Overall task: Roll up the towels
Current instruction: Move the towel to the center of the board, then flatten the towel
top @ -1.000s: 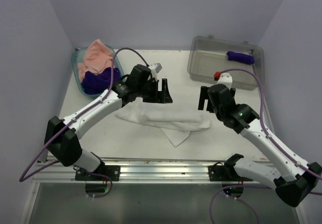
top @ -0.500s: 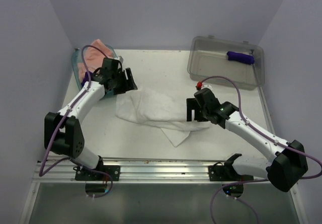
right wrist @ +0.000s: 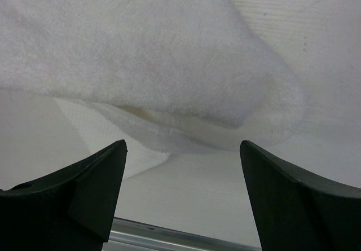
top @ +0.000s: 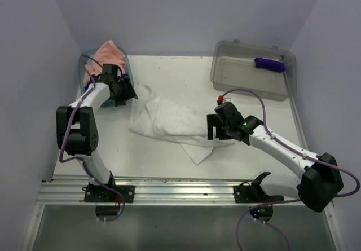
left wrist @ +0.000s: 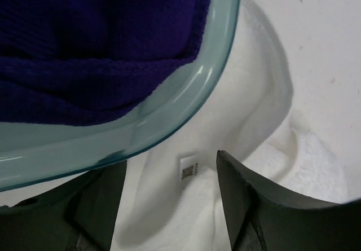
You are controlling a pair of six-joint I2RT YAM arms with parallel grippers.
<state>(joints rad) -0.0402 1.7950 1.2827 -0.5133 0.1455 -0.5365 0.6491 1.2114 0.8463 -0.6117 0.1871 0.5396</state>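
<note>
— Where's the rumpled white cloth towel (top: 169, 118)?
— On the pale worktop (top: 186, 76), between lilac walls (top: 169, 14). Left hand (left wrist: 170, 161) partly open over its corner beside the teal plastic basket (left wrist: 186, 93); right hand (right wrist: 181, 144) released at its other end.

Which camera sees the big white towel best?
The top camera: it shows nearly the whole towel, lying crumpled. The left wrist camera sees only an edge with its tag beside the basket; the right wrist camera sees one folded end.
</note>
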